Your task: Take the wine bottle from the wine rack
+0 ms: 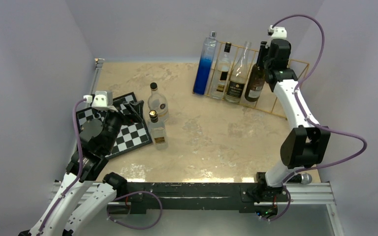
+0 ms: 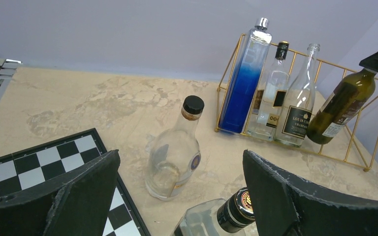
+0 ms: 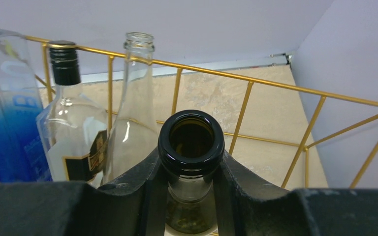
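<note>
**R gripper (image 3: pixel 191 169) pinching wine bottle (image 3: pixel 191 135) neck**

Jaws are closed on the dark green neck just under the open mouth. The bottle is leaning inside the gold wine rack (image 3: pixel 275 83), at the right end of the bottle row, at far right of table. L gripper (image 2: pixel 181 167) is hovering w/ jaws spread wide, by the checkerboard (image 2: pixel 10 169).

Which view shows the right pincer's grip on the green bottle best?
Right wrist view: the right pincer clamps the neck of the green bottle. Top view hides the contact; left wrist view shows mostly the tilted bottle.
</note>
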